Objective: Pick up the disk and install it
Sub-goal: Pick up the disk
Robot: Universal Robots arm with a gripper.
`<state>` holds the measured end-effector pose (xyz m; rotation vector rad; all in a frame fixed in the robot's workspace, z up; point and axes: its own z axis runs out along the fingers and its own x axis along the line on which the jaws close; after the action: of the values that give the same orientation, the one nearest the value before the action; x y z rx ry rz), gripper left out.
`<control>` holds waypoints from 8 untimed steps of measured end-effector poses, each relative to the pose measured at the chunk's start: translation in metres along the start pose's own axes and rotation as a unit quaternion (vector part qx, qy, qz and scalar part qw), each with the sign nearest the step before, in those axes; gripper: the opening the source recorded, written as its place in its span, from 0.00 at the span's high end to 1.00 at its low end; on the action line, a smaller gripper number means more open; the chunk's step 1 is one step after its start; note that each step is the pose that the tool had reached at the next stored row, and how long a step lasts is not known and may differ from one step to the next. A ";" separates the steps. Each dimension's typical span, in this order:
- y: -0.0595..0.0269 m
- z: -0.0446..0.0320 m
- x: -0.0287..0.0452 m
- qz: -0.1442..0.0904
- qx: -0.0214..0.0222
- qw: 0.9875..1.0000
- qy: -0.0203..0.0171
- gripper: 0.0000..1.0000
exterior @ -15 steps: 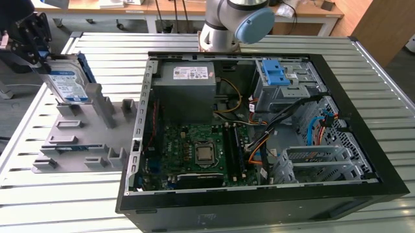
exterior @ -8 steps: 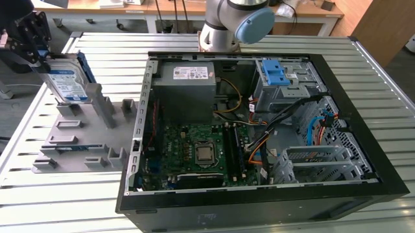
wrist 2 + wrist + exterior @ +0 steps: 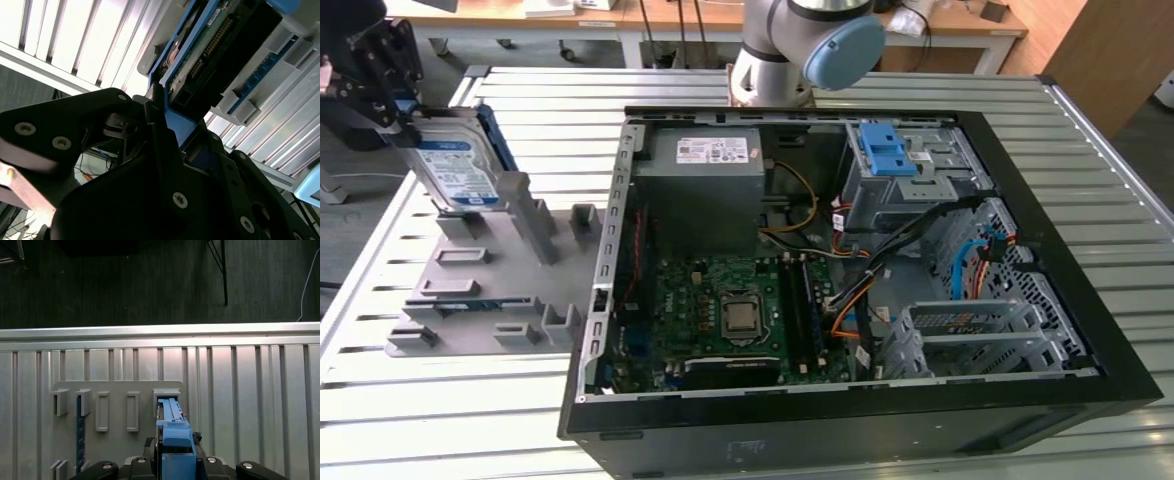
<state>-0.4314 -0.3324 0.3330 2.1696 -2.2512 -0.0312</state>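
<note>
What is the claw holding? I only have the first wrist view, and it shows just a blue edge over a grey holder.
Observer: In the exterior view the claw grips the disk, a labelled hard drive in a blue carrier, standing upright.
Operator: Where's the computer?
Observer: The open computer case lies to the exterior view's right of the grey holder.
Operator: Any blue parts inside?
Observer: Blue latch tabs sit atop its drive cage.

Open computer case [image 3: 854, 432] beside grey holder rack [image 3: 507, 278].
</note>
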 end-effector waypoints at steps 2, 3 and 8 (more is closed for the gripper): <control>0.0000 -0.0014 0.0000 0.000 0.000 1.000 0.000 0.64; 0.0001 -0.0018 0.0000 0.000 0.000 1.000 0.000 0.64; 0.0001 -0.0053 0.0000 0.000 0.000 1.000 0.000 0.64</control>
<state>-0.4314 -0.3324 0.3383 2.1697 -2.2513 -0.0312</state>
